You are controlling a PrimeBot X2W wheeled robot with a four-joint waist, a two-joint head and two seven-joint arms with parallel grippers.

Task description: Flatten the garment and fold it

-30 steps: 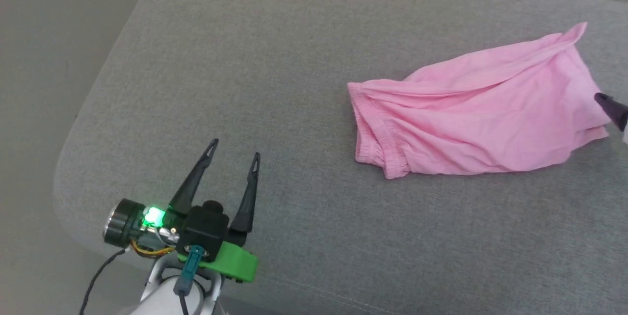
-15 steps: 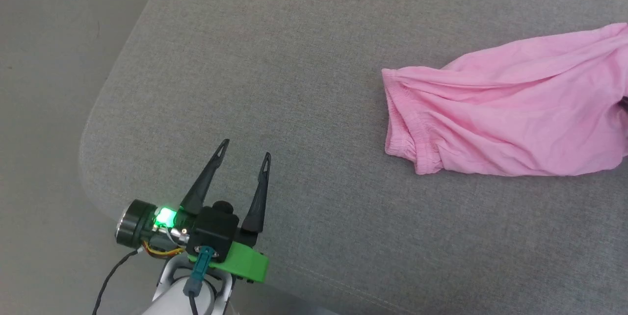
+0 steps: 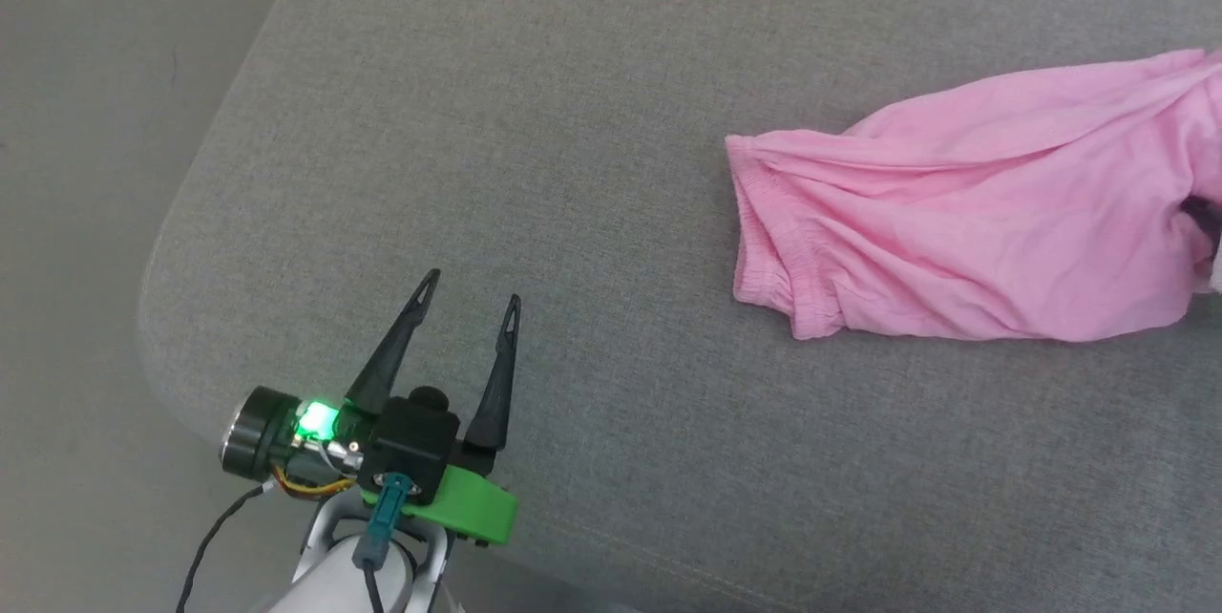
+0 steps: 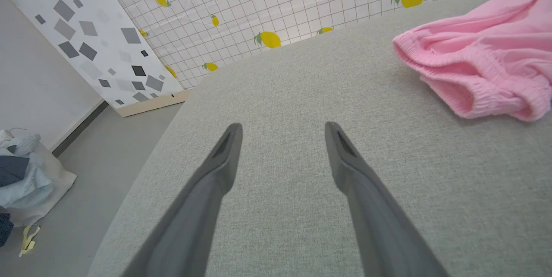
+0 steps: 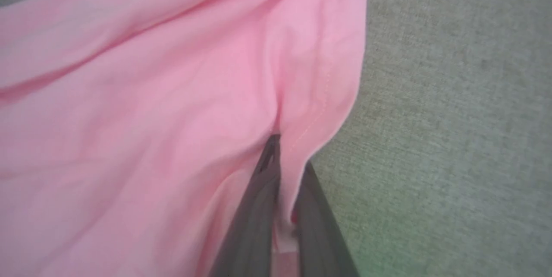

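Step 1, flattening: your right gripper [image 5: 290,151] is pinched on the garment [image 3: 955,231] hem, left gripper [image 3: 471,286] wide and empty, so grab the waistband [image 4: 474,91] next.

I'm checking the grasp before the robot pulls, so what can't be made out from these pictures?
1. Head view: the shorts run off the right edge, so their leg ends are cut off.
2. Head view: the right gripper is just a dark sliver at that edge, half buried in cloth.
3. Right wrist view: how many layers the shut fingers pinch. The cloth folds over them, and the close-up is blurred.
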